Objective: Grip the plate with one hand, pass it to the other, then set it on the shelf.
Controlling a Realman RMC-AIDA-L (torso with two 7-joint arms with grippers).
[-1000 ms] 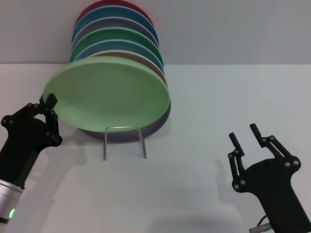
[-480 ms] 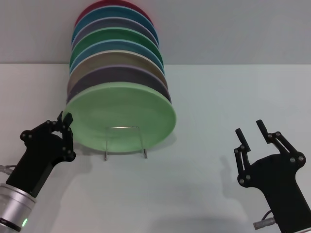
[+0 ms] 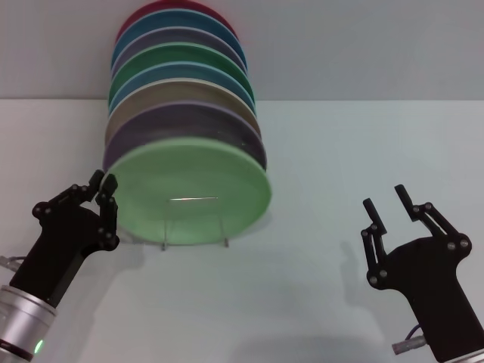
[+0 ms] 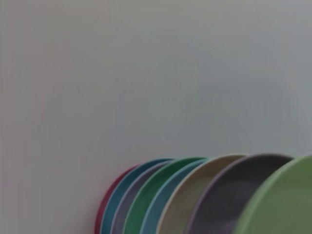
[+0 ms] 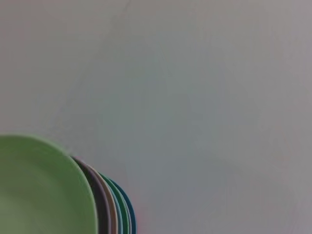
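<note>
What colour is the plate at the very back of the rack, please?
Dark red or maroon; the back plate shows best in the head view, behind the blue plate.

Open tabletop (image 3: pixel 318 295) between the claws; plate stack (image 3: pixel 181 98) (upright, on the rack) blocks behind.

The pale green plate (image 3: pixel 193 193) stands tilted at the front of the wire shelf (image 3: pixel 194 227), its rim held in the left claw.
</note>
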